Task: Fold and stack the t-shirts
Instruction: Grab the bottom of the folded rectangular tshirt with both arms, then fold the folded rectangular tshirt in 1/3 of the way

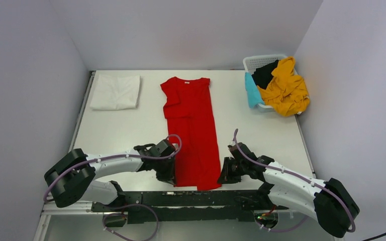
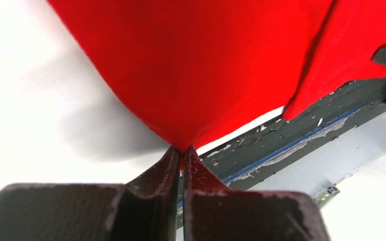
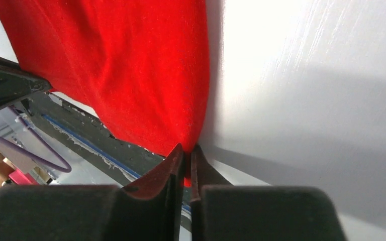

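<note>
- On table [image 1: 261, 135]: red t-shirt [image 1: 193, 135] laid as a narrow strip, long axis running straight away from left pincer [image 1: 167, 173] and right pincer [image 1: 226, 173], collar at far end.
- Left pincer: clamped on near-left hem corner, cloth peaked between fingers.
- Right pincer: clamped on near-right hem corner.
- Judged next: carry hem forward along that axis toward collar; equal reach for both arms.

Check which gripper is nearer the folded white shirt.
Left. The left gripper pinches the near left corner of the red shirt, on the side of the white shirt; the right gripper pinches the near right corner, farther across.
</note>
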You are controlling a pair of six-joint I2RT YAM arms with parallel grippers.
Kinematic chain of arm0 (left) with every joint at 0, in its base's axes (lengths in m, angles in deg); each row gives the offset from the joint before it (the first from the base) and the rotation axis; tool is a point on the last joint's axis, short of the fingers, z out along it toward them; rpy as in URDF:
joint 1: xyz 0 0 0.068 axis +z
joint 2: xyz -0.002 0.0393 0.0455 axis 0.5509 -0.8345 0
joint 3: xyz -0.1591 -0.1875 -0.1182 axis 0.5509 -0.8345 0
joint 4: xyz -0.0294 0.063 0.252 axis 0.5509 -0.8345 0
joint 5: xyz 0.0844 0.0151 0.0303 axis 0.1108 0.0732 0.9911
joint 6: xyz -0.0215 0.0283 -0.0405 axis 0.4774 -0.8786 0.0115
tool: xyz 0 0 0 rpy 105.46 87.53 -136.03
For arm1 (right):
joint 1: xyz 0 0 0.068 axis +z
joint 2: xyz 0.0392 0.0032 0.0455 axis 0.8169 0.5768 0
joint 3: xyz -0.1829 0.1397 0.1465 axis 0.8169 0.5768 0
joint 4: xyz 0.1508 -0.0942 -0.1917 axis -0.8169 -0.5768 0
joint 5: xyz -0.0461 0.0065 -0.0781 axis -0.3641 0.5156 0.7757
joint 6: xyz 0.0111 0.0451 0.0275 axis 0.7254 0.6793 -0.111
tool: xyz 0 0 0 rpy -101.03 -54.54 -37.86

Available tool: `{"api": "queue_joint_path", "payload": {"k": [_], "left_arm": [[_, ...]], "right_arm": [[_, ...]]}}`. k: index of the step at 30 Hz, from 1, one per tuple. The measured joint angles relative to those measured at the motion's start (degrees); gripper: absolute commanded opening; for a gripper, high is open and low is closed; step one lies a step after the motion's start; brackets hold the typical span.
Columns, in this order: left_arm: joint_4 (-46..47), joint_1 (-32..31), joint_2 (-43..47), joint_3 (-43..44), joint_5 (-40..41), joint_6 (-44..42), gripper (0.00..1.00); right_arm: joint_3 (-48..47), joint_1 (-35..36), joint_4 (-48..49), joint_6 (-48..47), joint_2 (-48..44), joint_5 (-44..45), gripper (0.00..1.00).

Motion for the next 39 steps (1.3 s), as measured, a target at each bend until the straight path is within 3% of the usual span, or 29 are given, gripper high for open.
{"api": "queue_joint_path", "payload": {"k": [2, 7, 13, 22, 39], "left_arm": [[0.8, 0.0, -0.1, 0.0, 0.5, 0.0, 0.0], [0.5, -0.1, 0.9, 0.2, 1.8, -0.7, 0.0], [1.0, 0.5, 8.1, 0.3, 2.6, -1.9, 0.0], [1.0, 10.6, 8.6, 4.2, 2.1, -6.2, 0.0], [2.6, 25.8, -8.2, 24.1, 7.0, -14.1, 0.0]], "right_arm": [[0.0, 0.0, 0.2, 0.1, 0.0, 0.2, 0.0], [0.0, 0.0, 0.0, 0.5, -1.3, 0.7, 0.0], [-2.4, 0.0, -0.2, 0.5, -2.3, 0.7, 0.0], [-16.7, -1.6, -0.2, -3.0, 6.1, 7.2, 0.0], [-40.2, -12.3, 8.5, -12.4, 30.3, 10.9, 0.0]]}}
